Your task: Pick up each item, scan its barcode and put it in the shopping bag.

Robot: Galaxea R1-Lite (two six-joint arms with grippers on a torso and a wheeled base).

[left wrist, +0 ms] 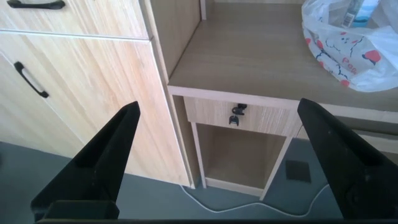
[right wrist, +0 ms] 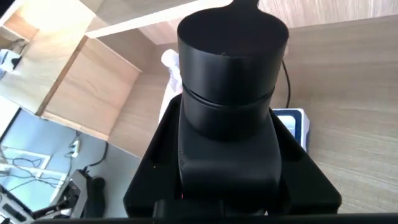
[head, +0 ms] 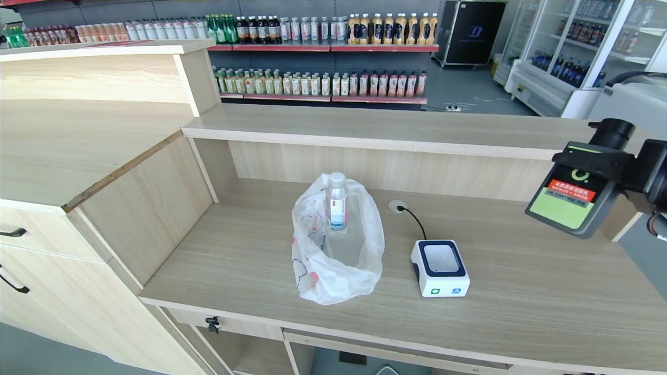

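Above the right end of the counter, right gripper clamps the black bottle, well apart from the scanner; left gripper hangs spread, empty. Risk: scan fails, since the label faces up, not toward the scanner window. Long axis slants: cap up and away, base toward the counter.

Left gripper low, spread wide, right gripper raised (gripping black-capped bottle)

Small shop, long shelves packed with rows of bottled drinks at the back, glass-door fridges of more drinks beside them, pale wooden checkout counter in front, barcode scanner and plastic shopping bag on it
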